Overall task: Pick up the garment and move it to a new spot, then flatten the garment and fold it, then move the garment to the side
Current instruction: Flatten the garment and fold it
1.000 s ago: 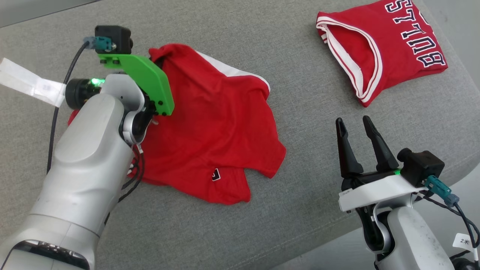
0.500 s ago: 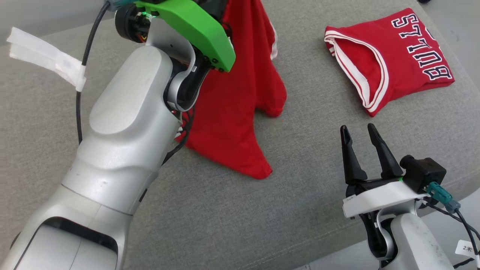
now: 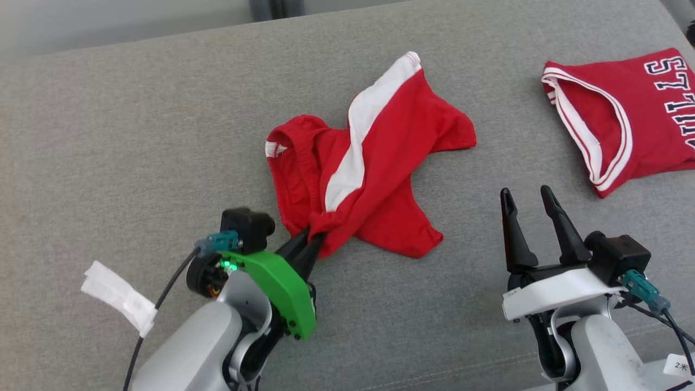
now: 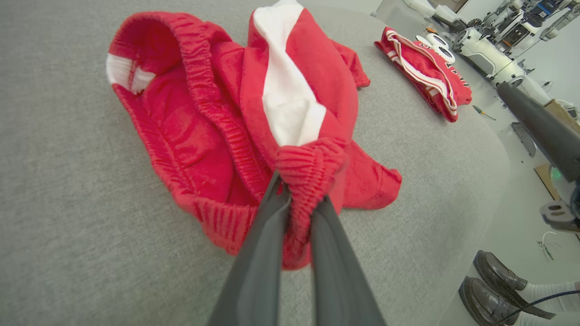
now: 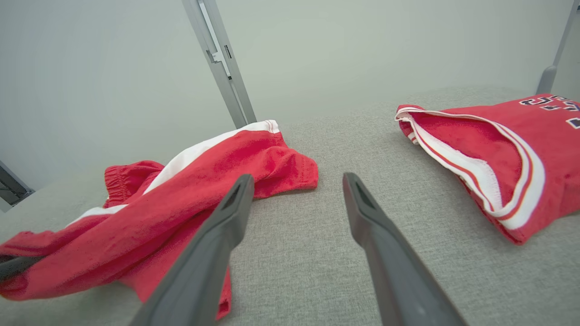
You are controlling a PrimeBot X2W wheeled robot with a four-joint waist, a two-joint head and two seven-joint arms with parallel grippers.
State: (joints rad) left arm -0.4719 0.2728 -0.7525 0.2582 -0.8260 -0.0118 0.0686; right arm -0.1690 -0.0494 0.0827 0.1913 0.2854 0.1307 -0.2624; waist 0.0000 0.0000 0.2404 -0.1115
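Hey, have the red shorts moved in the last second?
Yes. The left gripper lifted the red shorts and set them down bunched, farther up the head view relative to the folded jersey, still on its left.

Garment (image 3: 380, 163): soft red knit cloth, matt, faintly fuzzy; white cloth stripe; waistband ribbed and gathered.
Cushion (image 3: 136, 136): grey woven cloth, matt, coarse-grained all over.
Jersey (image 3: 651, 146): red cloth, matt; white ribbed trim at the openings.
Left gripper (image 3: 310, 239): dark fingers, plastic-looking, smooth, dull sheen.
Right gripper (image 3: 525, 193): the same dark, smooth fingers, matt.
Bracket (image 3: 282, 288): green plastic, smooth, matt.
Forearm shell (image 3: 190, 347): pale grey, smooth, satin sheen.
Camera housing (image 3: 621, 252): black plastic, matt.
Tape (image 3: 119, 296): white, papery, matt, creased.
Shoes (image 4: 496, 271): dark, leather-looking, glossy.
Post (image 5: 222, 63): grey metal, smooth, dull.
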